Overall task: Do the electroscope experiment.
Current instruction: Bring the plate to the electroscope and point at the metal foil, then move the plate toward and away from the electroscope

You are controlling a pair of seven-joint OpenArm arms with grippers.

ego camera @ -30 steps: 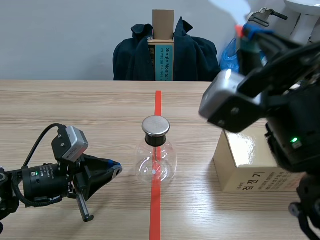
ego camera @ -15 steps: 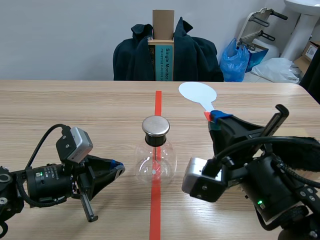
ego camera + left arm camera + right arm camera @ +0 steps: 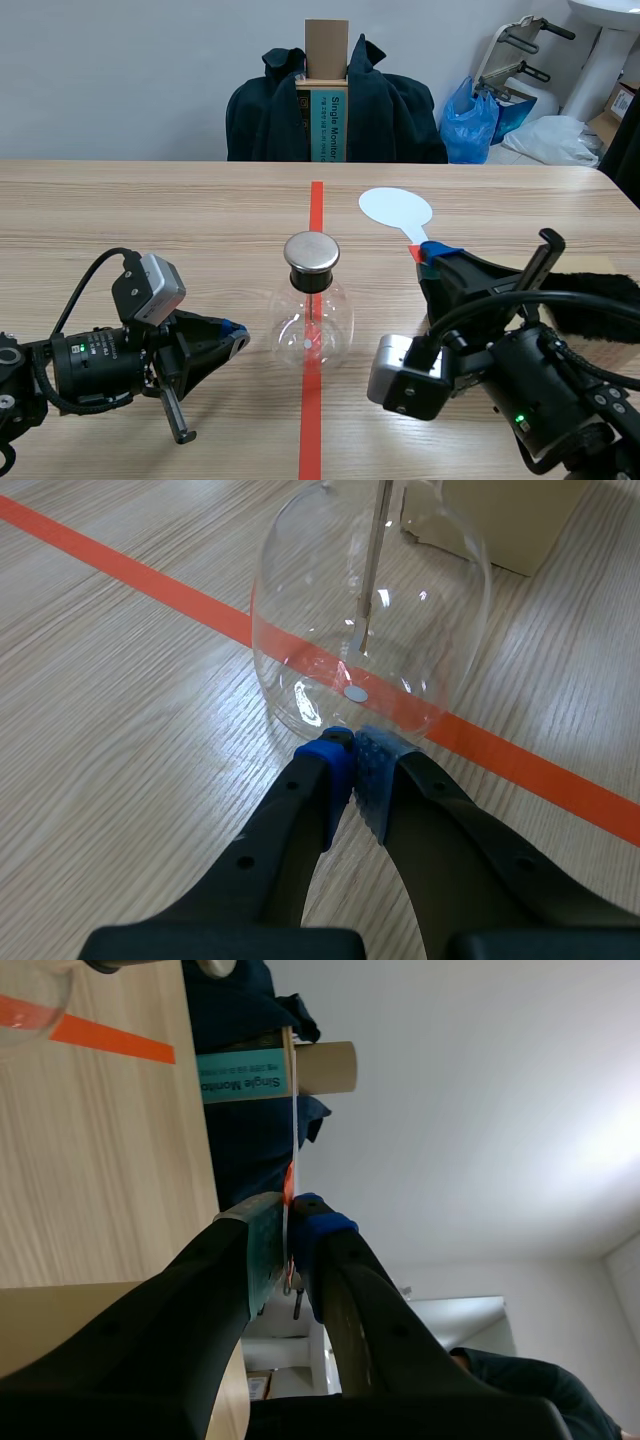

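Partly hidden, white paddle (image 3: 396,209) clamped in right tool (image 3: 430,252), flask (image 3: 370,610) cropped.

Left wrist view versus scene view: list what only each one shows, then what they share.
Only the left wrist view: the left claw's blue pads meeting, shut on nothing, just short of the flask's base, and a cardboard box's corner beyond it. Only the scene view: the flask's metal cap, the right claw shut on a white paddle, and a dark coat beyond the wooden table. Both: the flask, the left claw, the red tape line and the table.
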